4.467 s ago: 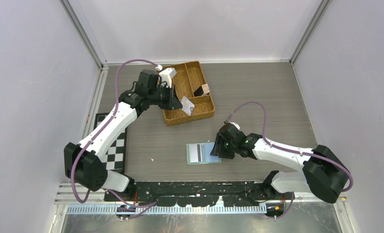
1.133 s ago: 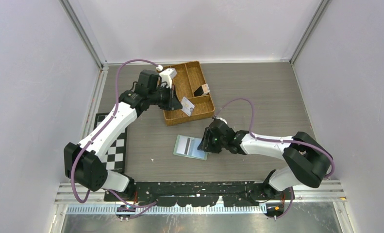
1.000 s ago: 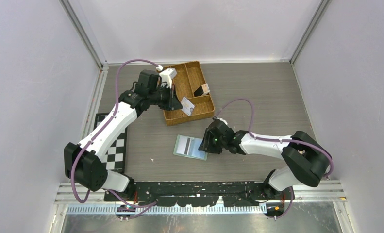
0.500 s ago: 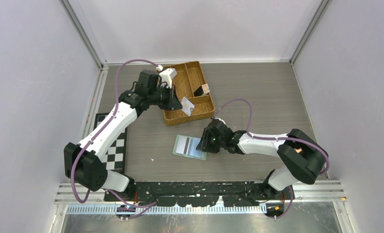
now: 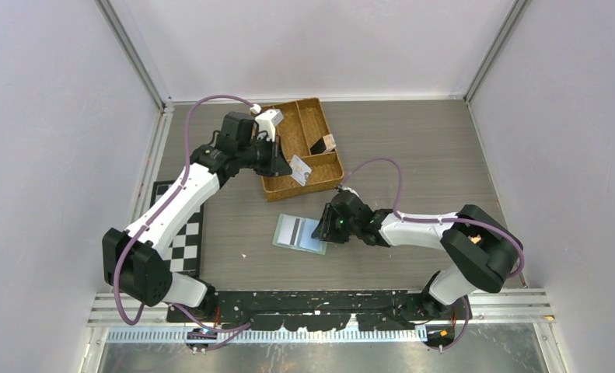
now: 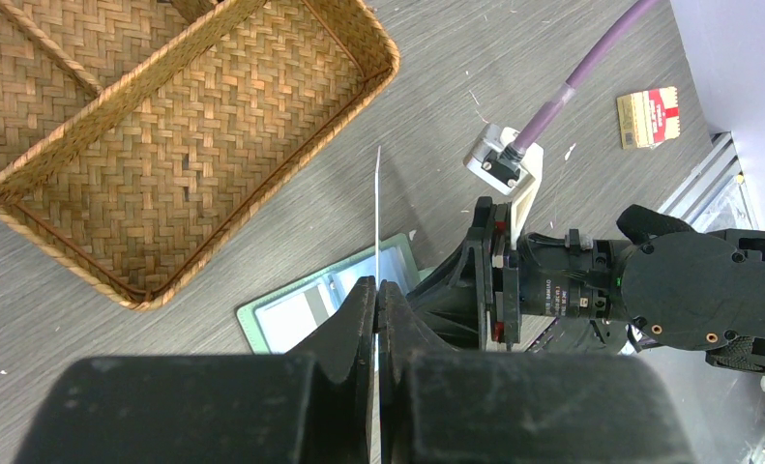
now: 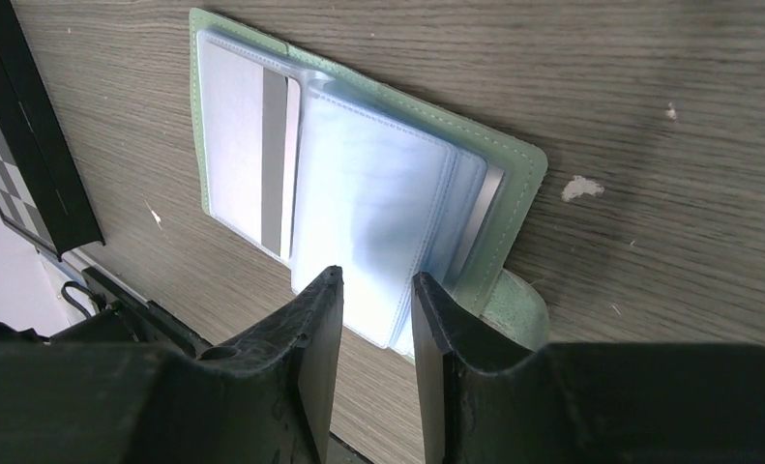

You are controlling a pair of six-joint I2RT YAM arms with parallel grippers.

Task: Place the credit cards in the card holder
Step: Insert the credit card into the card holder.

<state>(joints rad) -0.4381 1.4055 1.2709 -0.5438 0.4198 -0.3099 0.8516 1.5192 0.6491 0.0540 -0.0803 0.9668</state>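
Note:
The card holder (image 5: 296,232) lies open on the table, green with clear sleeves (image 7: 373,193). A silvery-grey striped credit card (image 7: 248,145) sits in its left pocket. My right gripper (image 7: 376,285) hangs low over the sleeves' near edge, its jaws open a finger's width and holding nothing. My left gripper (image 5: 287,165) is raised by the woven tray's near left corner, shut on a light credit card (image 5: 301,171). In the left wrist view that card (image 6: 377,203) stands edge-on above the left gripper (image 6: 378,285).
The woven brown divided tray (image 5: 331,178) stands at the back centre with a dark item (image 5: 320,144) inside. A checkerboard (image 5: 181,242) lies at the left near edge. A small red and tan packet (image 6: 649,118) rests on the table beyond the right arm.
The right gripper has crept left and slightly back, its jaws have narrowed, and the card holder has shifted a little left with it. The left arm and its card have stayed still.

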